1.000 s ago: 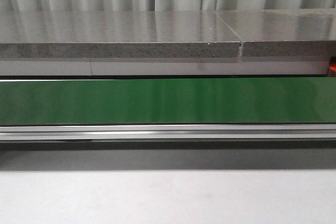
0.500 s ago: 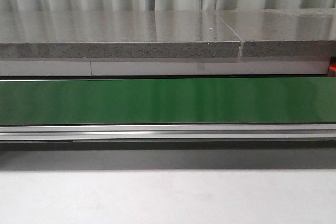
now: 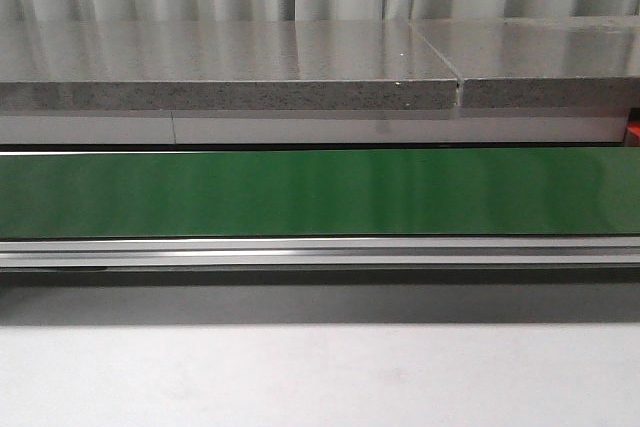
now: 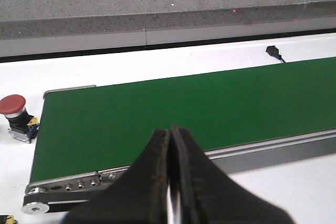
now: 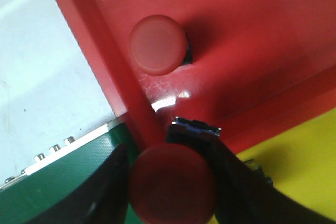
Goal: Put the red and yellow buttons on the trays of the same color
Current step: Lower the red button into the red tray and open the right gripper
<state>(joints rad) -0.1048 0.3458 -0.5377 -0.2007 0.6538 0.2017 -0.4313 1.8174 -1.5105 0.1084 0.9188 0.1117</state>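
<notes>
Two red buttons appear in the right wrist view. One red button already sits inside the red tray, close to the tray's rim. A second, the held red button, is clamped between the fingers of the right gripper, its cap facing the camera and its metal base projecting toward the tray. It hangs over the tray's rim, where the tray meets the green conveyor belt; whether it touches anything below cannot be told. The grip across the cap's sides leaves the base free to go down first, which suits setting it upright beside the first button. A yellow tray lies just beside the red tray, on the side away from the belt; the dark base of a button shows in it, partly hidden by the gripper.

The left gripper has its fingers pressed together, holding nothing, and is poised above the near edge of the belt. A third red-capped button stands on the white table just off the belt's end, apart from the belt; it is likely an untouched piece or a stop switch, which cannot be settled here.

The front view shows only the bare belt and a corner of the red tray at the right edge; neither arm nor button enters it. Judged stage: the carry is nearly complete, release over the red tray pending.
</notes>
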